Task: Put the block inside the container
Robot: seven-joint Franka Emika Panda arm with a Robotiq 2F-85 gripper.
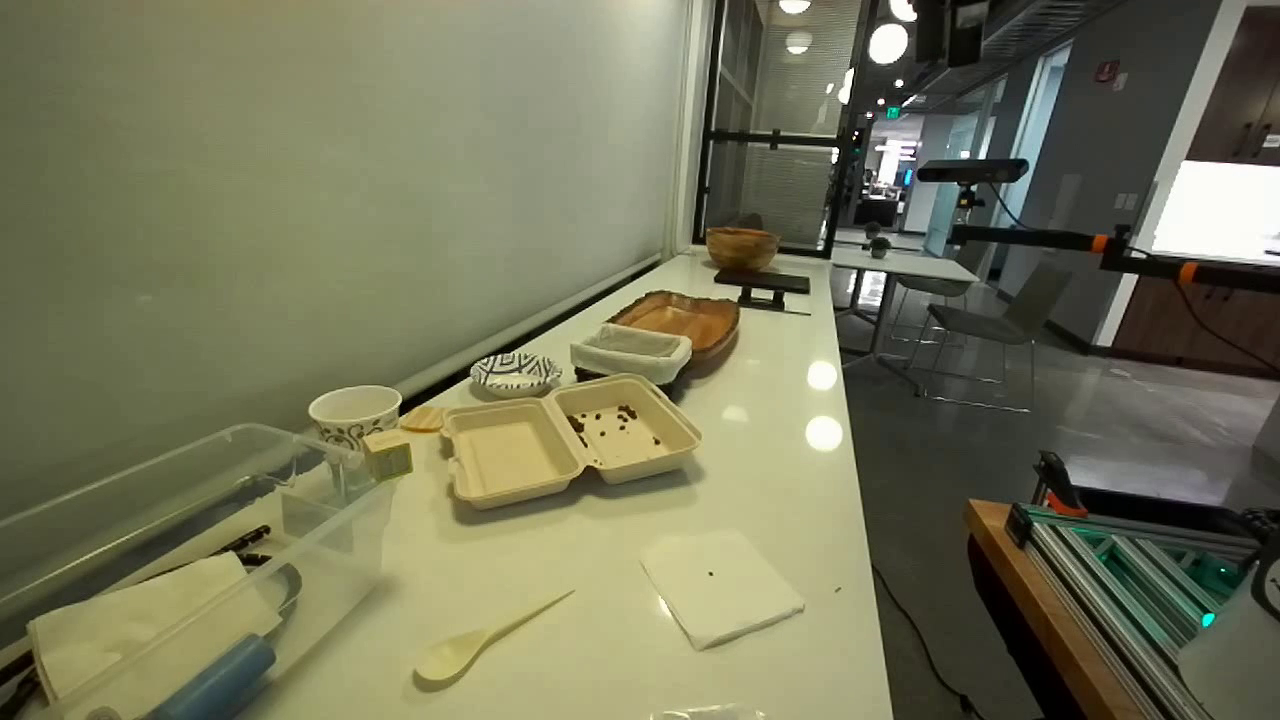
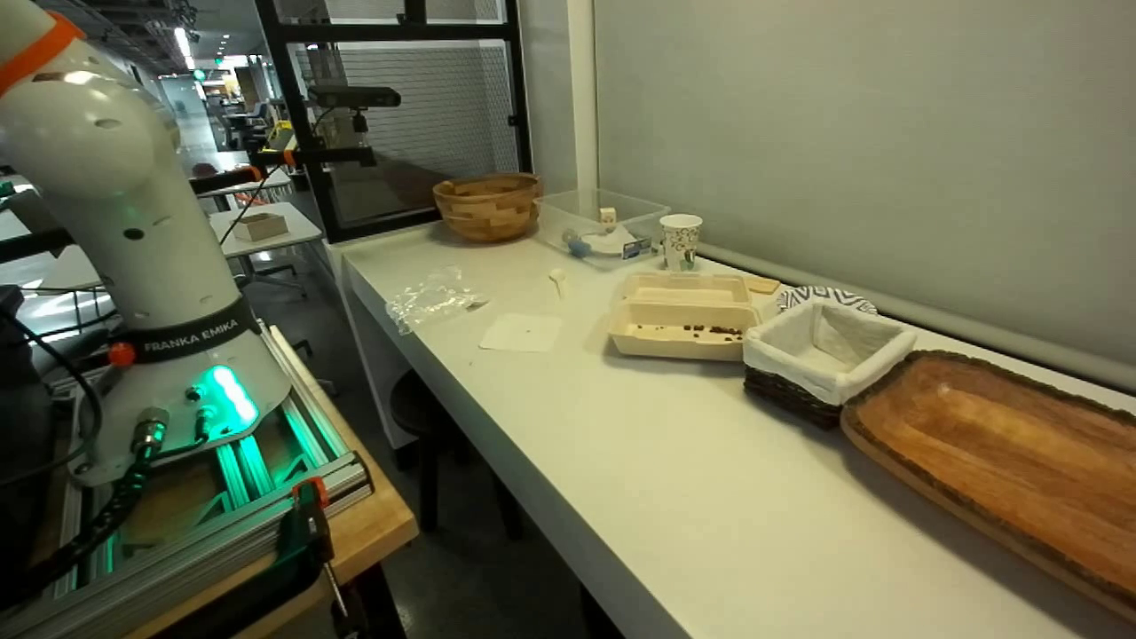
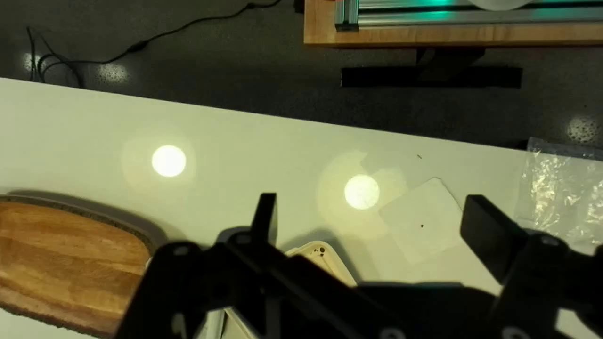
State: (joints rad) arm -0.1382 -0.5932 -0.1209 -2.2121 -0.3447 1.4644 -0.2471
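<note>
A small pale yellow block [image 1: 388, 455] shows at the corner of a clear plastic bin [image 1: 345, 545], near the paper cup. It also shows in an exterior view [image 2: 608, 217]; I cannot tell whether it sits on the rim or inside. An open beige takeout container [image 1: 515, 450] with dark crumbs in one half lies on the white counter, also seen in an exterior view [image 2: 683, 346]. My gripper [image 3: 370, 207] is open and empty above the counter, its fingers wide apart. One corner of the takeout container [image 3: 325, 254] shows below it. The block is out of the wrist view.
Near the takeout container are a paper cup [image 2: 681, 241], a lined basket [image 2: 825, 346], a patterned bowl [image 1: 515, 373] and a wooden tray [image 2: 1012, 444]. A napkin [image 1: 722, 588], a spoon [image 1: 490, 635] and a plastic bag [image 2: 435, 297] lie on the counter.
</note>
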